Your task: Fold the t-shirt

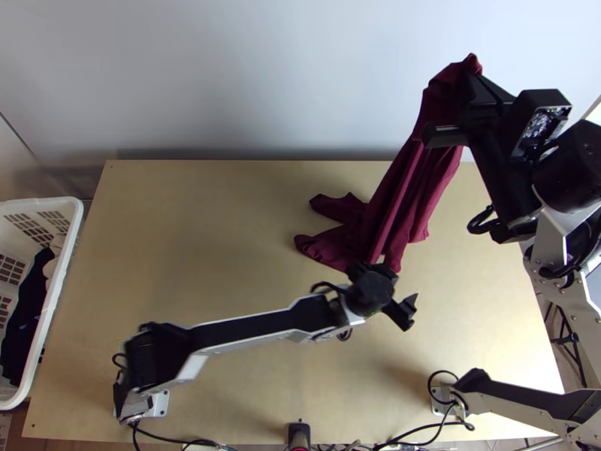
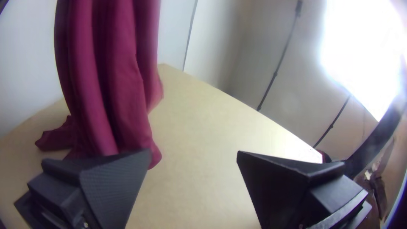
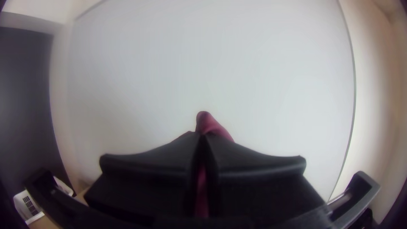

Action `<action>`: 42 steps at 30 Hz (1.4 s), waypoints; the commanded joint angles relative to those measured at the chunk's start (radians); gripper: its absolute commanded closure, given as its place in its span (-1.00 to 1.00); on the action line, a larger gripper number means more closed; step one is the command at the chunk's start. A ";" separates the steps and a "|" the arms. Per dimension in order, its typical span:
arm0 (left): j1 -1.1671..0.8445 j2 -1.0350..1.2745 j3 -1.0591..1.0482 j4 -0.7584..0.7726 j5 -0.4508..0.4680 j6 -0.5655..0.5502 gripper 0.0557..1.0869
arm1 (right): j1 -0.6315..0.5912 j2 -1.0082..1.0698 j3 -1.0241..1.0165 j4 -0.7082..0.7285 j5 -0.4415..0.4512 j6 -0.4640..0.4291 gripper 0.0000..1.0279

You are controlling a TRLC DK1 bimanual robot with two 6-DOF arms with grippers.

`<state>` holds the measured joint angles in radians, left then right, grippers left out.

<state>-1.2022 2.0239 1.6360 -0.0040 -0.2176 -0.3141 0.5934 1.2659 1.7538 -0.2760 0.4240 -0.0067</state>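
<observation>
Within the right hand [image 1: 469, 84], the t-shirt [image 1: 406, 180] is partly hidden

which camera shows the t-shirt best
The top view: it takes in the t-shirt from the raised right hand down to the part bunched on the table. The left wrist view has its hanging folds and lower end close up; the right wrist view, a small bit pinched at the fingertips.

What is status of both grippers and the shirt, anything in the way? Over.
Right gripper: jaws shut on maroon t-shirt, held high. Left gripper: jaws open, empty. It hangs, lower end bunched on table. Possibly in the way: left arm.
</observation>
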 commanded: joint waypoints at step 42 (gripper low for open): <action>0.185 -0.188 -0.074 0.073 -0.339 0.053 0.93 | 0.013 -0.025 -0.014 -0.005 -0.001 0.001 0.95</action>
<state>-1.0409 2.0937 1.7180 0.0769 -0.5972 -0.2539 0.6075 1.2358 1.7485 -0.2951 0.4229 -0.0082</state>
